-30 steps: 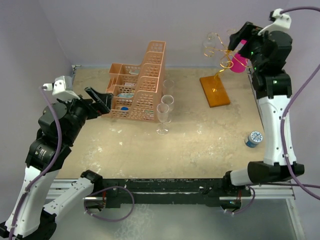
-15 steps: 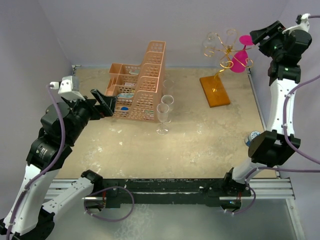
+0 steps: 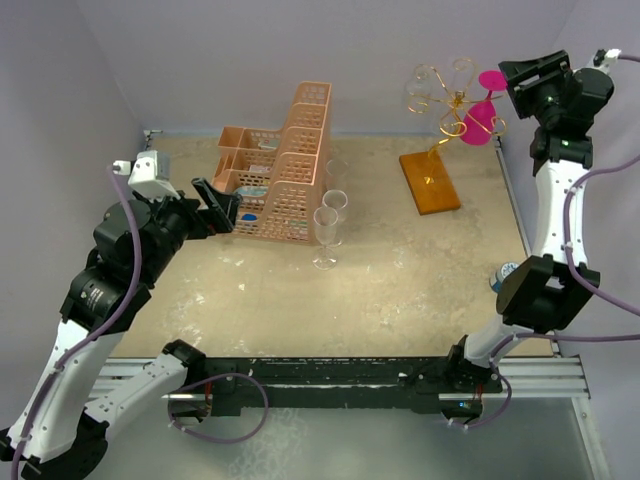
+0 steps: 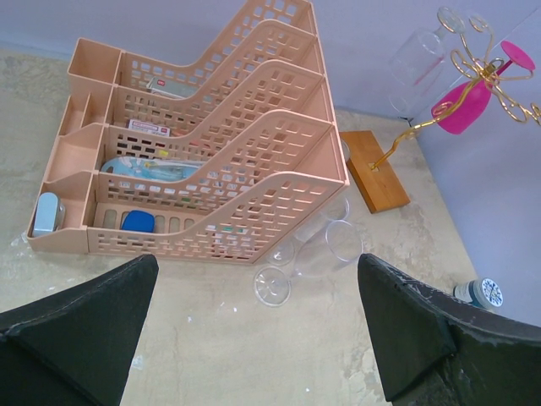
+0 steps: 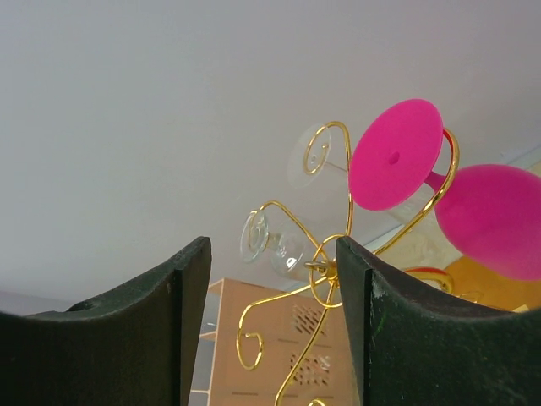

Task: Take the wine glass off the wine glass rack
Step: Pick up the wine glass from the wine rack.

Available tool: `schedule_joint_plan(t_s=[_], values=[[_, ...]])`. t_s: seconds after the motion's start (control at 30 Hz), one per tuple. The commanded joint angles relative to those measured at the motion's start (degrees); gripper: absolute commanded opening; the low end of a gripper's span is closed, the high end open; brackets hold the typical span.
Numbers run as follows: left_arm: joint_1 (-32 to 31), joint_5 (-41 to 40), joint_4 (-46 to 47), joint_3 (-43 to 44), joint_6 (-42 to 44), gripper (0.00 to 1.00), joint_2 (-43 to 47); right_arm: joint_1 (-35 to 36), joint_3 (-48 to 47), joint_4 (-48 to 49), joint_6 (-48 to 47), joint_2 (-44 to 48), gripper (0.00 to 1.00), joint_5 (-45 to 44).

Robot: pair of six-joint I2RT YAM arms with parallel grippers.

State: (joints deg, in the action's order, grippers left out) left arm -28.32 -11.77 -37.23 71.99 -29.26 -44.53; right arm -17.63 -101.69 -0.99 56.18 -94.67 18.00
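Note:
The wine glass rack (image 3: 447, 112), gold wire with curled arms on an orange base (image 3: 430, 182), stands at the back right. A pink wine glass (image 3: 479, 121) hangs upside down from it, and clear glasses (image 3: 418, 95) hang on other arms. My right gripper (image 3: 522, 78) is raised just right of the pink glass's foot, apart from it. In the right wrist view the gripper (image 5: 270, 254) is open with only rack wire and a clear glass (image 5: 272, 241) seen beyond the gap; the pink glass (image 5: 494, 222) is to the right. My left gripper (image 4: 255, 264) is wide open and holds nothing.
A peach lattice basket (image 3: 275, 165) holding small items stands at the back left, close to my left gripper (image 3: 215, 203). Clear glasses (image 3: 327, 228) stand upright on the table beside it. A small blue-and-white jar (image 3: 508, 277) sits by the right arm. Walls close in behind the rack.
My right gripper has drawn back to the right from the pink glass and its jaws have narrowed. The pink glass stays on the rack. The left arm edged to the right.

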Motion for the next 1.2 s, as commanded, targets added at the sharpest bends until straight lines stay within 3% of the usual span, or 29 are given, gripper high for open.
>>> schedule_joint_plan(t_s=[0.0, 0.33, 0.8, 1.17], values=[[-0.36, 0.38, 2.84, -0.05, 0.72, 0.99, 0.07, 0.01, -1.29, 2.0, 3.28, -0.8, 0.62, 0.67], [-0.34, 0.18, 2.83, -0.22, 0.43, 0.99, -0.07, -0.01, 4.38, 7.95, 9.5, -1.02, 0.51, 0.92], [-0.36, -0.39, 2.67, -0.2, 0.96, 0.99, -0.09, 0.04, 4.54, 10.64, 13.19, -3.59, 0.47, -0.1], [-0.38, -0.54, 2.71, -0.06, 1.07, 0.99, -0.29, 0.03, 3.4, 9.42, 11.95, -4.74, 0.5, -3.14]])
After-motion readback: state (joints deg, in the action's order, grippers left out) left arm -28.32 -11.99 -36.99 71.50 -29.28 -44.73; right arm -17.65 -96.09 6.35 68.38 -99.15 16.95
